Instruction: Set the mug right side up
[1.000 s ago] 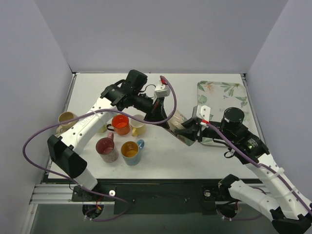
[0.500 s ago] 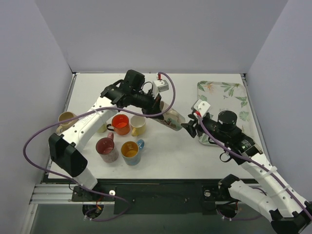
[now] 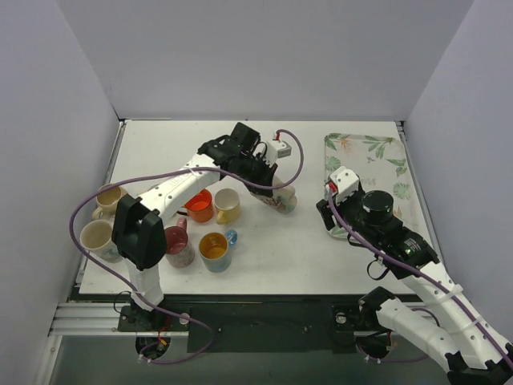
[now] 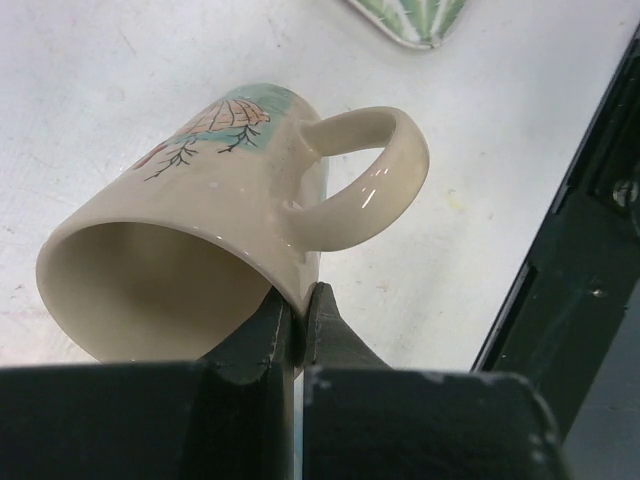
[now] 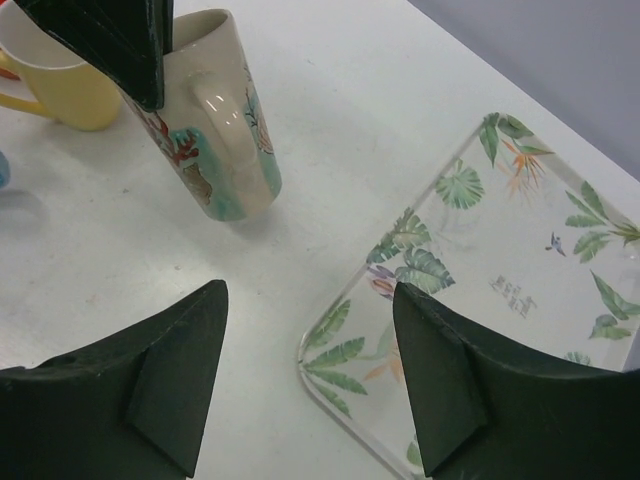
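The mug (image 3: 284,200) is cream with a seashell and coral print. It stands mouth-up but tilted, its base at the table near the middle. My left gripper (image 3: 272,190) is shut on its rim, one finger inside the mouth and one outside beside the handle (image 4: 372,186). The wrist views show the mug (image 4: 215,190) and the mug (image 5: 228,140) with a left finger (image 5: 112,42) in its mouth. My right gripper (image 5: 310,300) is open and empty, to the right of the mug, over the tray's near left corner. From above, the right gripper (image 3: 326,211) stands apart from the mug.
A clear tray (image 3: 370,154) with a leaf print lies at the right. Left of the mug stand an orange mug (image 3: 198,205), a yellow one (image 3: 227,205), a blue one (image 3: 215,249) and a maroon one (image 3: 175,243). Two cream mugs (image 3: 98,235) sit by the left edge.
My right gripper opened, let go of the mug and drew back to the right. My left gripper, still shut on the rim, swung the mug from lying tilted towards upright.
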`<action>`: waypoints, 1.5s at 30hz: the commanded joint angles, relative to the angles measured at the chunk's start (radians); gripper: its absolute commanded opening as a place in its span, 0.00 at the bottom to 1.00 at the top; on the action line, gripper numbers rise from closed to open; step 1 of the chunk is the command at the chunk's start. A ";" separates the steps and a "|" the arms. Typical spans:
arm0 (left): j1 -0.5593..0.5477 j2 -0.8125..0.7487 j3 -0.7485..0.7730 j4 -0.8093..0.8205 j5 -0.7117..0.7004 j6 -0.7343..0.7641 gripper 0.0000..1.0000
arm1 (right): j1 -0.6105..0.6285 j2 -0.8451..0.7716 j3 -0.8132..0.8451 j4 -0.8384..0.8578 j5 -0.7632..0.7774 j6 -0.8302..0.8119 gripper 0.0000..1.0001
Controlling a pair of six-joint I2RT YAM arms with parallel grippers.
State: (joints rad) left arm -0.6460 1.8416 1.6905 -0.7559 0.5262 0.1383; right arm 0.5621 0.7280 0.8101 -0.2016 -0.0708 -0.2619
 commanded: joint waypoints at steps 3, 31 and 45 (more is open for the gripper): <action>-0.033 -0.022 0.172 0.038 -0.067 0.079 0.00 | -0.039 0.002 0.012 -0.005 0.198 0.072 0.63; 0.552 -0.653 -0.007 -0.824 -0.486 0.340 0.00 | -0.212 -0.044 0.051 -0.047 0.194 0.243 0.63; 0.694 -0.653 -0.412 -0.769 -0.429 0.389 0.00 | -0.208 -0.049 0.040 -0.022 0.164 0.250 0.63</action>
State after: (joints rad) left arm 0.0418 1.2217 1.3491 -1.4029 0.0906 0.4839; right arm 0.3485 0.6720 0.8230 -0.2546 0.0978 -0.0246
